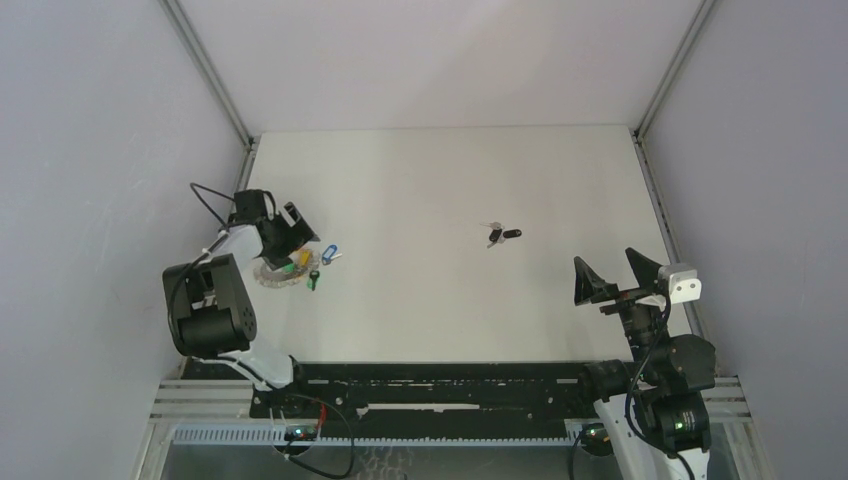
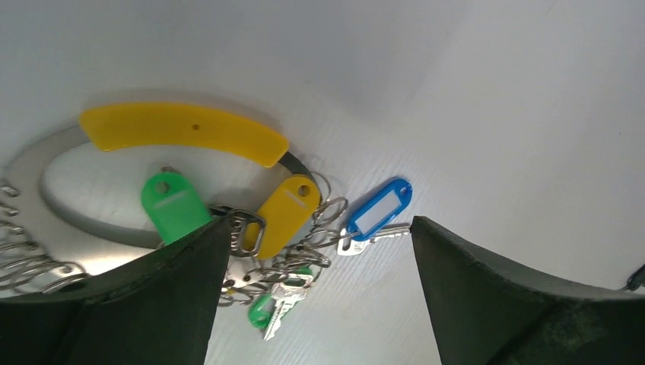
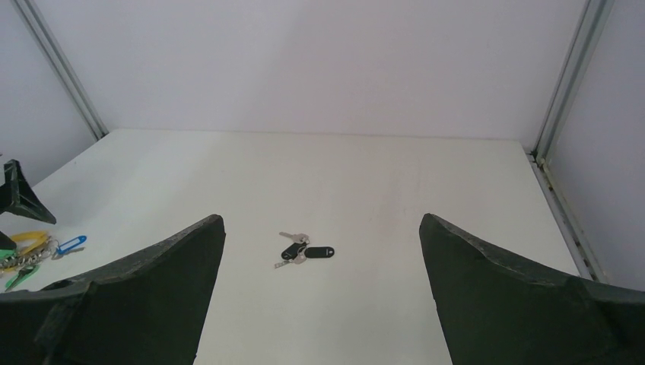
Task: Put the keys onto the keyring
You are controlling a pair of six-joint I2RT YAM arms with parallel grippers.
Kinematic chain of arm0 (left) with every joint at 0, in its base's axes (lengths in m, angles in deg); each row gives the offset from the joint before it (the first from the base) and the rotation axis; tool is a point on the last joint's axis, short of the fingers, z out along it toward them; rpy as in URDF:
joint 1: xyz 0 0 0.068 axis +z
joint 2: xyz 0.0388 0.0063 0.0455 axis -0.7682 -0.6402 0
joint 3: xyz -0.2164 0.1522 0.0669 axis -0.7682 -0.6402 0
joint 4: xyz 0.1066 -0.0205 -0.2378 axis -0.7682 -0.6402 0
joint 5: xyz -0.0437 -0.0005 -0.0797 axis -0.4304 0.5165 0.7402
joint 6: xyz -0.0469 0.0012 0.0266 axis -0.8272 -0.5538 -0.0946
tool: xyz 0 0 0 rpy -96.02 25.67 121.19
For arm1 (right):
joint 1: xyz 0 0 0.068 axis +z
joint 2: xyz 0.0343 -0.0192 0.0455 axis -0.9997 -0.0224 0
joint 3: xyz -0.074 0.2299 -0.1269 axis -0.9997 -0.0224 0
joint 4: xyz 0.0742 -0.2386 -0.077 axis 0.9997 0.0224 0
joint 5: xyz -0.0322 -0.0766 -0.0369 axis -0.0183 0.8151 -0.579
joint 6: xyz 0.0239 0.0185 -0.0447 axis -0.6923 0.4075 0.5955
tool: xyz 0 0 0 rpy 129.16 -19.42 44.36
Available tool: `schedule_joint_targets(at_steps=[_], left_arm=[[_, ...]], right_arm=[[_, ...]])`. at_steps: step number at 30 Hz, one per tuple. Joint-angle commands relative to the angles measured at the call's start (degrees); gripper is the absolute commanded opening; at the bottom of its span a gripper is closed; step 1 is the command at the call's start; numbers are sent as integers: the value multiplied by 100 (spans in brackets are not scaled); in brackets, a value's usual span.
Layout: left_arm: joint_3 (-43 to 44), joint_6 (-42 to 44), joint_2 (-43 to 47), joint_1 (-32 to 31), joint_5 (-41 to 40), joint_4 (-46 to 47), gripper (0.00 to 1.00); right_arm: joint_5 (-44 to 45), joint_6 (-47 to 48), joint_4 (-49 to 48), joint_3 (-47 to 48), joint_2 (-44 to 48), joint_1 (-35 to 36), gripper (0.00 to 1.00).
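**Figure. Overhead and wrist views, keyring task.** The left tool (image 2: 319,228) is hovering low over the keyring (image 2: 27,163), which is lying flat at the 9 o'clock side of the counter (image 1: 440,170). Its jaws are standing released and wide apart, grasping nothing, with one finger at 7 o'clock and the other at 5 o'clock of the wrist view.

The keyring is showing as a broad silvery loop carrying a curved yellow grip (image 2: 182,131) along its 12 o'clock arc. A green tag (image 2: 173,204), a yellow tag (image 2: 285,209) and a blue tag (image 2: 380,209) with its silver key (image 2: 373,237) are clustering at the loop's 5 o'clock edge, amid a tangle of small split rings (image 2: 304,266). Whether each one is threaded onto the loop cannot be told. The jaws are straddling this cluster, probably so that a closing pinch would catch a tag or ring rather than the flat band.

A bunch of black-headed keys (image 1: 503,236) is lying just toward 3 o'clock of the counter's middle, well apart from the keyring. The right tool (image 3: 321,222) is hanging released and empty above the 4 o'clock edge and facing that bunch, likely because it is the nearer arm for fetching it.
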Motion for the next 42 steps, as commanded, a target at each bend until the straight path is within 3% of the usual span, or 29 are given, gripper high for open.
schedule_joint_targets(at_steps=[1, 10, 23, 33, 42], left_arm=[[-158, -257, -213, -396, 208, 311, 92], [-551, -747, 7, -1344, 453, 685, 91], [-8, -1458, -258, -3649, 572, 1054, 91], [-406, -1278, 1159, -3674, 17, 852, 92], [-1641, -1182, 2105, -2623, 122, 1242, 92]], right_arm=[[37, -85, -191, 2, 557, 43, 100], [47, -85, -177, 8, 553, 65, 100], [34, -77, -147, 2, 539, 61, 100], [-11, -50, -166, -18, 471, 61, 100], [-97, -19, -166, -20, 280, 70, 100]])
